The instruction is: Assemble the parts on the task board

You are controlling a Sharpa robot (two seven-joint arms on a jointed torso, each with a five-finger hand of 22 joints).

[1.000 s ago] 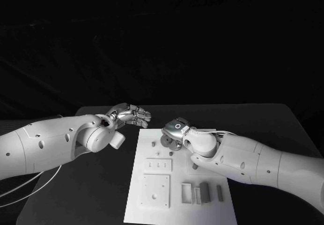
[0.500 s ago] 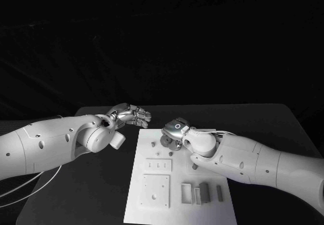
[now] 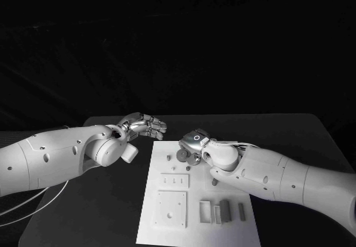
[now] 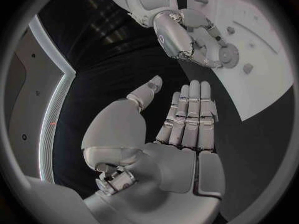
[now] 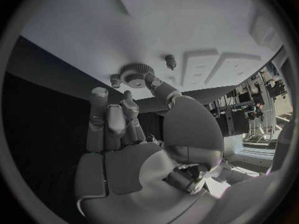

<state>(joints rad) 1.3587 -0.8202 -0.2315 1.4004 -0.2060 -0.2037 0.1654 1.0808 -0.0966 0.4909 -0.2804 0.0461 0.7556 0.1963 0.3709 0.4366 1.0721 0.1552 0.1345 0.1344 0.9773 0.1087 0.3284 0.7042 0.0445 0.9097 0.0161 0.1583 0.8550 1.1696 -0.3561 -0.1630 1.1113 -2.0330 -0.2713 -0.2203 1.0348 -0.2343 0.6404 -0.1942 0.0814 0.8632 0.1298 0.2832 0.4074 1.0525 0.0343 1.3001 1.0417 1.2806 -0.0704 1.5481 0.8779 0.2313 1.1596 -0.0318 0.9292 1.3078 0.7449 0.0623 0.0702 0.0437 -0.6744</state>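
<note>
The white task board lies in the middle of the table. At its far end my right hand reaches down onto a large grey gear, which lies flat on the board. The thumb and a fingertip sit against the gear's rim. A small gear meshes beside it and a short peg stands close by. My left hand hovers over the black table just off the board's far left corner, fingers straight, thumb apart, holding nothing. The left wrist view shows my right hand curled at the large gear.
Nearer me on the board are a small plate with slots, a larger square plate, two flat-lying grey bars and two open white boxes. A small piece lies left of the gears. Bare black table flanks the board.
My right hand has shifted slightly at the gears on the board's far end. The left hand has stayed where it was.
</note>
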